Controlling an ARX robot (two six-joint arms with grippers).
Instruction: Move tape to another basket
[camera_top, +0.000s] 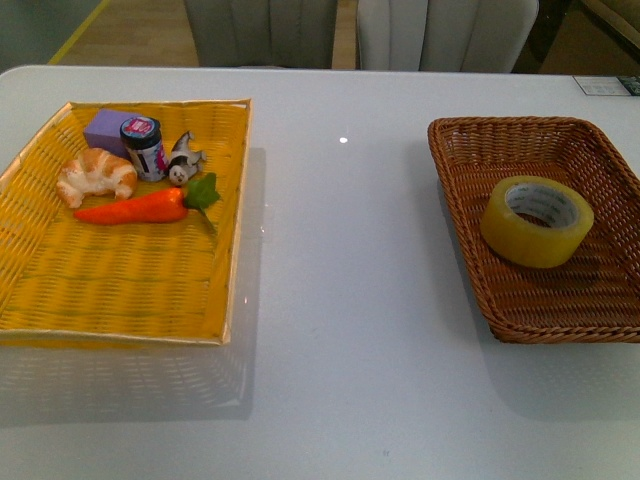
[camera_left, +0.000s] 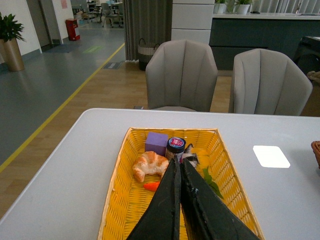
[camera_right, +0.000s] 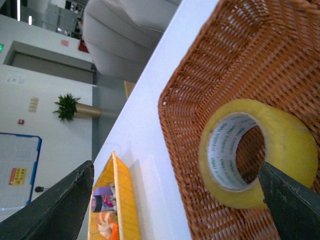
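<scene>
The tape sits inside the basket on the right side of the white, glossy table, near the basket's middle. It is a fat ring of translucent yellowish film around a white core with green lettering. It lies nearly flat on the woven floor, its hole facing up and its axis close to upright. The basket is deep, dark brown wicker, rectangular with rounded corners. Well apart to the left is a shallow, bright yellow woven tray holding a croissant, a carrot, a small jar and a purple block. The left hand is pressed together short of the tray, empty. The right hand is spread wide, the tape showing between its dark fingers
</scene>
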